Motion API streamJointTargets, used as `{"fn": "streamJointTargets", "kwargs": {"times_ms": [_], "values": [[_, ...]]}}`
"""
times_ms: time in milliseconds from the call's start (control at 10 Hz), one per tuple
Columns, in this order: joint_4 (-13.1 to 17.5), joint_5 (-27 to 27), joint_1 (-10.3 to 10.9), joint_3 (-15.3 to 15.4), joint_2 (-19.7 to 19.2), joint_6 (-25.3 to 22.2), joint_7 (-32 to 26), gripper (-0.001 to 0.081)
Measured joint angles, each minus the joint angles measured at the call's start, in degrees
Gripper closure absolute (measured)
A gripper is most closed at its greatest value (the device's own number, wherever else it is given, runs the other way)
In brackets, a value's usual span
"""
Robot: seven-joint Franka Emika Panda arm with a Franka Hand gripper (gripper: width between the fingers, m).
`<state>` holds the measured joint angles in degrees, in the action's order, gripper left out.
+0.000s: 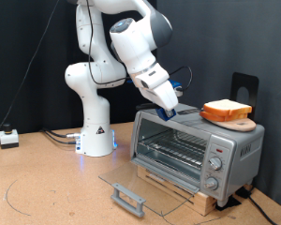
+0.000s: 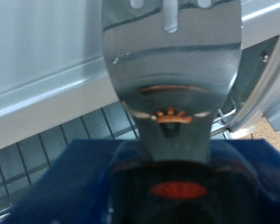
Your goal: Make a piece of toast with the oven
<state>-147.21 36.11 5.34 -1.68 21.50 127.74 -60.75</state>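
The oven (image 1: 195,148) stands at the exterior view's right with its glass door (image 1: 145,186) folded down flat and its wire rack bare. On its roof a wooden board (image 1: 236,121) carries two stacked slices of toast (image 1: 225,106). My gripper (image 1: 169,110) hovers over the roof's left end, shut on a metal spatula (image 1: 185,111) whose blade points toward the toast. In the wrist view the shiny slotted spatula (image 2: 173,56) runs out from between the blue fingers (image 2: 79,173) of the gripper (image 2: 175,177), above the oven's silver top (image 2: 37,56). The toast does not show there.
The oven rests on a wooden base (image 1: 183,192), knobs (image 1: 215,164) down its right side. The door handle (image 1: 127,198) juts out over the table. A black stand (image 1: 244,86) rises behind the oven. The robot base (image 1: 96,139), cables and a small white box (image 1: 7,138) sit at left.
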Motion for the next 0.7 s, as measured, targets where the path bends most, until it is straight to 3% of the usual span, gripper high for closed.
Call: {"fn": "streamJointTargets", "kwargs": {"times_ms": [300, 700], "values": [[1.62, -1.88, -0.28, 0.01, -0.82, -1.37, 3.96, 0.0408], [4.38, -4.54, -0.37, 0.24, -4.95, -0.11, 6.60, 0.0408]]}}
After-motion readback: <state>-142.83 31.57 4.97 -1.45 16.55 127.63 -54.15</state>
